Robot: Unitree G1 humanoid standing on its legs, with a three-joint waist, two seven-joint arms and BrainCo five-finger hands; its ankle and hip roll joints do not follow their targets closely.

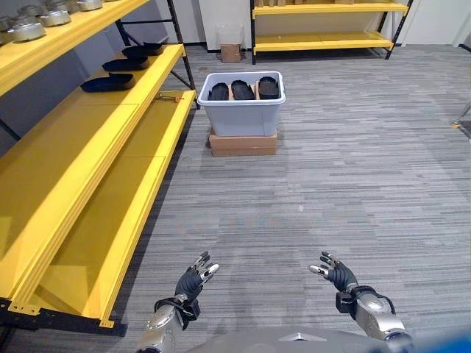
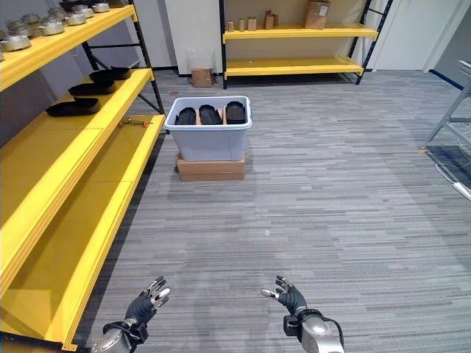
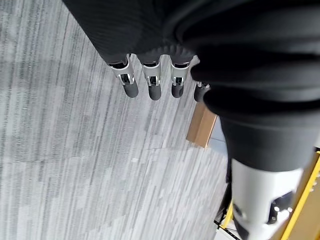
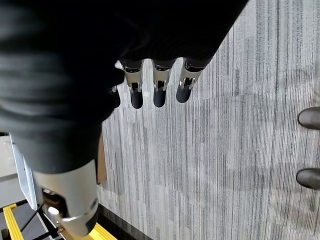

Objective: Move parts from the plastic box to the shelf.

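Observation:
A pale grey plastic box [image 1: 242, 110] stands on a flat cardboard box [image 1: 243, 143] on the carpet, well ahead of me, next to the yellow shelf [image 1: 88, 158]. Three black parts [image 1: 243, 90] lie side by side in it. Three more black parts [image 1: 107, 83] rest on the shelf's middle level at the far end. My left hand [image 1: 193, 279] and right hand [image 1: 335, 272] hover high above the carpet near me, both open with straight fingers [image 3: 152, 82] and nothing in them, far from the box.
Grey metal parts [image 1: 29, 28] line the shelf's top level. A small orange-handled tool [image 1: 170, 96] lies on the low level by the box. Another yellow rack [image 2: 294, 44] holding small boxes stands at the back wall. My own dark feet [image 4: 310, 118] stand on the carpet beneath me.

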